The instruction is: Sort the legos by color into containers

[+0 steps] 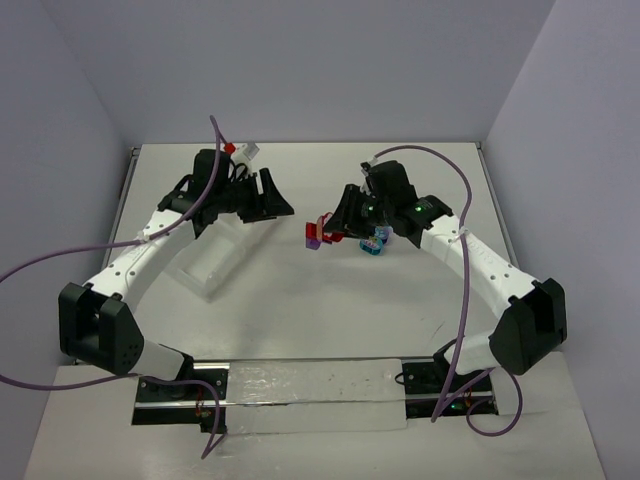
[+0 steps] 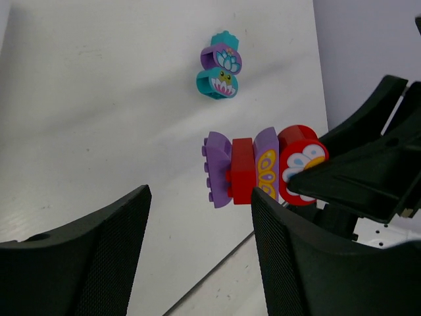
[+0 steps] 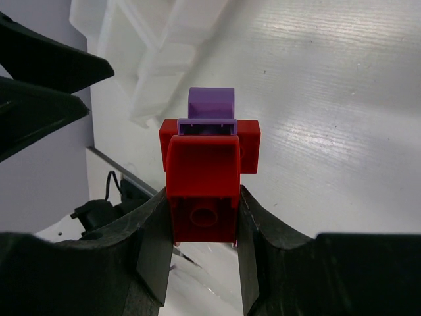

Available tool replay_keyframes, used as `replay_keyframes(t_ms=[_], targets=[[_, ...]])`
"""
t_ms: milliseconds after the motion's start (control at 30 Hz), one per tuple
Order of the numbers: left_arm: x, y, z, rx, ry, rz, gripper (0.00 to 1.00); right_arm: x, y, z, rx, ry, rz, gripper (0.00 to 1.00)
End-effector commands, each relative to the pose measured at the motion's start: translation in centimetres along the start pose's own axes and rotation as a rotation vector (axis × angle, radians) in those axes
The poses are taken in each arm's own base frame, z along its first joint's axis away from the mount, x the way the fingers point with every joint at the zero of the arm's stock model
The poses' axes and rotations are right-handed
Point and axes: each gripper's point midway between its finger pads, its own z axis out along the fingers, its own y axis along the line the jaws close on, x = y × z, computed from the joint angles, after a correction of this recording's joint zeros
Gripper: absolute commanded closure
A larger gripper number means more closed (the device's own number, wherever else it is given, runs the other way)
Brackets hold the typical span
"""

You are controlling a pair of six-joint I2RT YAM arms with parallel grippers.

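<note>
My right gripper (image 1: 338, 222) is shut on a red and purple lego cluster (image 1: 318, 235) and holds it above the table's middle. In the right wrist view the cluster's red end brick (image 3: 202, 187) sits clamped between the fingers of the right gripper (image 3: 202, 214), with a purple brick (image 3: 210, 104) at the far end. My left gripper (image 1: 275, 200) is open and empty, facing the cluster from the left (image 2: 256, 168). A teal and purple cluster (image 1: 375, 243) lies on the table beside the right gripper and also shows in the left wrist view (image 2: 220, 66). The white organizer tray (image 1: 205, 275) lies under the left arm.
The tray (image 3: 154, 59) shows at the upper left of the right wrist view, with the left gripper's black fingers (image 3: 39, 85) beside it. Grey walls enclose the table on three sides. A clear strip (image 1: 310, 395) lies between the arm bases.
</note>
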Motion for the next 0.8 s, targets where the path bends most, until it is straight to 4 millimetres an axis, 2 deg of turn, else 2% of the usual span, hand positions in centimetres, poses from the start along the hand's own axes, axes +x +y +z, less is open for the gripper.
replay_keyframes(t_ms=[0, 233, 400, 600, 767], targets=[[-0.4, -3.3, -1.6, 0.115, -0.007, 0.111, 0.31, -1.0, 1.9, -1.0, -0.085, -0.038, -0.014, 1.0], [1.6, -5.1, 0.7, 0.161, 0.065, 0.1, 0.33, -1.3, 2.3, -1.0, -0.099, -0.034, -0.023, 1.0], [2.0, -5.9, 1.7, 0.172, 0.08, 0.096, 0.31, -1.4, 2.3, -1.1, -0.093, -0.035, -0.027, 1.0], [3.2, -5.9, 2.9, 0.153, 0.13, 0.099, 0.39, -1.4, 2.2, -1.1, -0.083, -0.04, -0.036, 1.0], [3.3, -5.9, 3.3, 0.146, 0.13, 0.095, 0.47, -1.5, 2.0, -1.0, -0.076, -0.041, -0.035, 1.0]])
